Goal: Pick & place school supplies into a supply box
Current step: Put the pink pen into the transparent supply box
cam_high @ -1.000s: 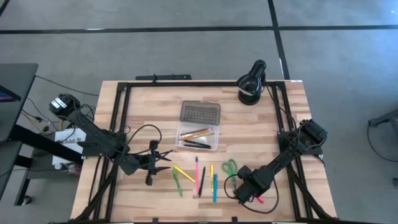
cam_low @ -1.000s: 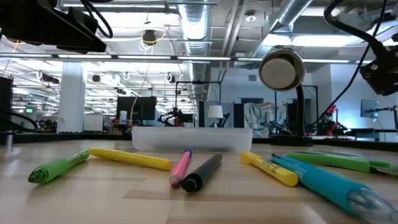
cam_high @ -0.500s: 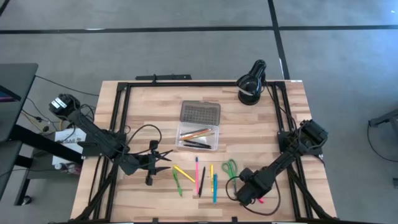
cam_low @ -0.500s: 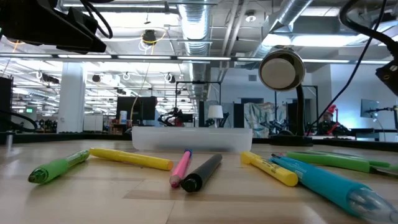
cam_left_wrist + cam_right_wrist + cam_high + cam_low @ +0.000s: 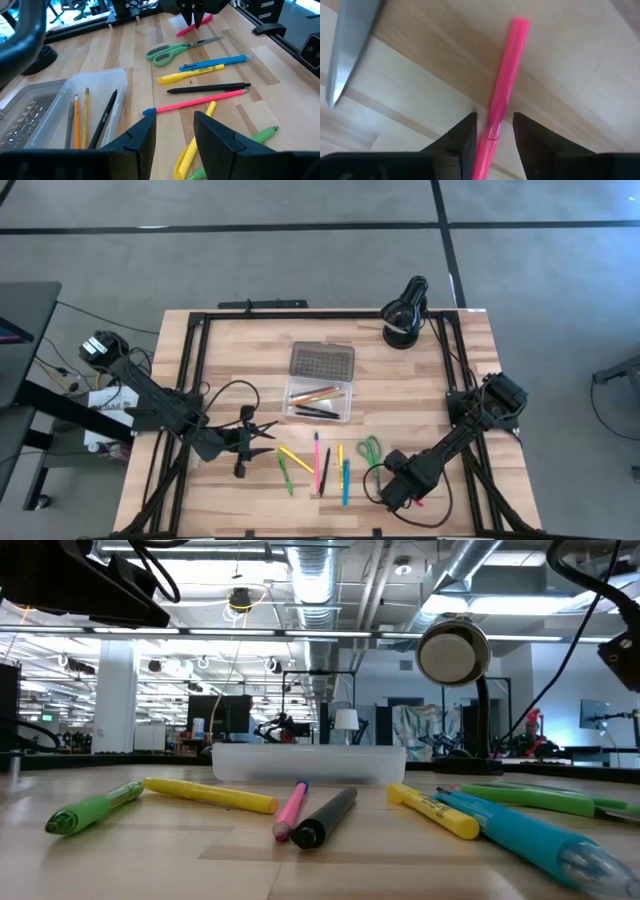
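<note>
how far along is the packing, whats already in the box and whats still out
Done: a few pencils and a black pen lie in the supply box. In hand: the right gripper, open, straddles a pink marker on the table. Left: scissors and about seven pens and markers.

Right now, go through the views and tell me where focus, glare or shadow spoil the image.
Low view: the nearest blue marker is soft at its tip, and the ceiling lights glare. Right wrist view: the scissors blade is blurred, the pink marker between the right pincer fingers is sharp. Left wrist view: windows are blown out. High view: evenly lit, with faint shadows.
</note>
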You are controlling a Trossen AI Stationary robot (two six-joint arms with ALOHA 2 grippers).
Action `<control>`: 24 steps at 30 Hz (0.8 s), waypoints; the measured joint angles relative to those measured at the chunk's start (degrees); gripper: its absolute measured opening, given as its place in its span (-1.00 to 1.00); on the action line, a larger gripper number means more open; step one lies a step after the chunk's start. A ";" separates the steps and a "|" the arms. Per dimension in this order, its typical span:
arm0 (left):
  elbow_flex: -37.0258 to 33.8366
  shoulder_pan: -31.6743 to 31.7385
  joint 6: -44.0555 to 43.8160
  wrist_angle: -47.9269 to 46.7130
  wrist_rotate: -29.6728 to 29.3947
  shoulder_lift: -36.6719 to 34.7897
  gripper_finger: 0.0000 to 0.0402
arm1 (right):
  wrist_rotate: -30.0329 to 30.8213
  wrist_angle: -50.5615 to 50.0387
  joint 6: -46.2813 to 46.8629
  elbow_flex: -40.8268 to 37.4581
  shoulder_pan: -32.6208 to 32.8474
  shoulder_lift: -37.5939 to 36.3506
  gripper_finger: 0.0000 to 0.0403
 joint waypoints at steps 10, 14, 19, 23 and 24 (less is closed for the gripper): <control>0.00 -0.02 -0.57 -0.43 0.03 0.00 -0.37 | -1.75 4.81 1.74 -3.81 0.10 -0.47 -0.39; 0.00 -0.01 -1.02 -0.82 0.00 -0.01 -0.37 | -2.16 4.98 1.75 -3.85 0.08 -0.42 -0.40; 0.00 -0.02 -1.13 -0.83 -0.02 0.00 -0.37 | -3.11 5.14 1.77 -3.90 0.10 -0.35 -0.39; 0.00 -0.02 -1.47 -0.89 -0.02 0.00 -0.37 | -3.18 5.18 1.77 -3.91 0.12 -0.31 -0.40; 0.00 -0.02 -1.57 -1.03 -0.02 0.00 -0.37 | -3.18 5.20 1.77 -3.91 0.12 -0.31 -0.41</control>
